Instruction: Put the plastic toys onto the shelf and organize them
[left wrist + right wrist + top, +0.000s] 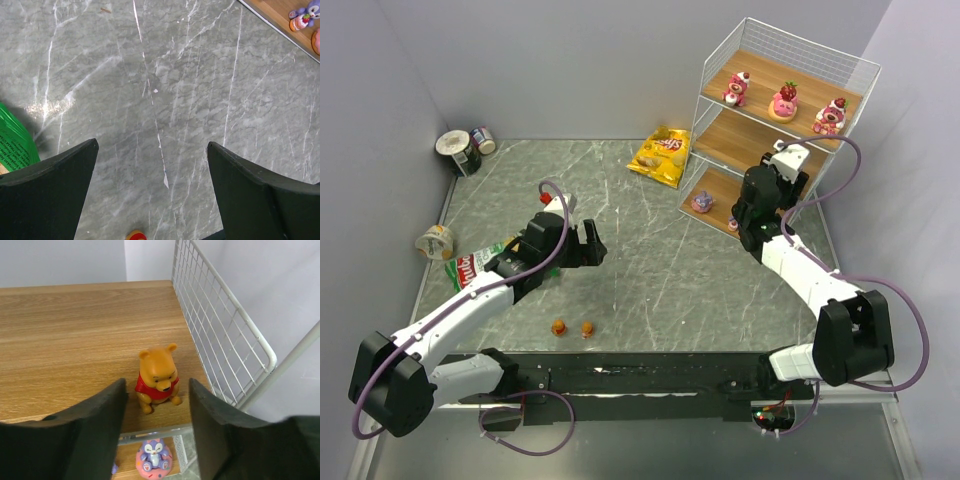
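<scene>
The shelf (pixel 722 146) stands at the back right. Three pink-and-red toys (pixel 784 101) sit in a row on its top board. My right gripper (pixel 767 172) reaches onto the middle board (pixel 75 330), open. An orange bear toy (pixel 157 379) stands upright between its fingers (pixel 107 405), touching neither. Below it, on the bottom board, a purple toy (pixel 154 459) sits, and another purple one (pixel 703 202) is further left. Two orange toys (pixel 558 327) (pixel 587 328) lie on the table near the front. My left gripper (pixel 582 245) hovers open over bare table, one orange toy (pixel 136 235) just below its fingers.
A yellow chip bag (pixel 660 155) lies left of the shelf. A green bag (pixel 475 265) sits under my left arm, also seen as the green bag (pixel 15 145). Tin cans (pixel 460 150) stand in the back left corner, and one can (pixel 436 240) lies tipped at the left edge.
</scene>
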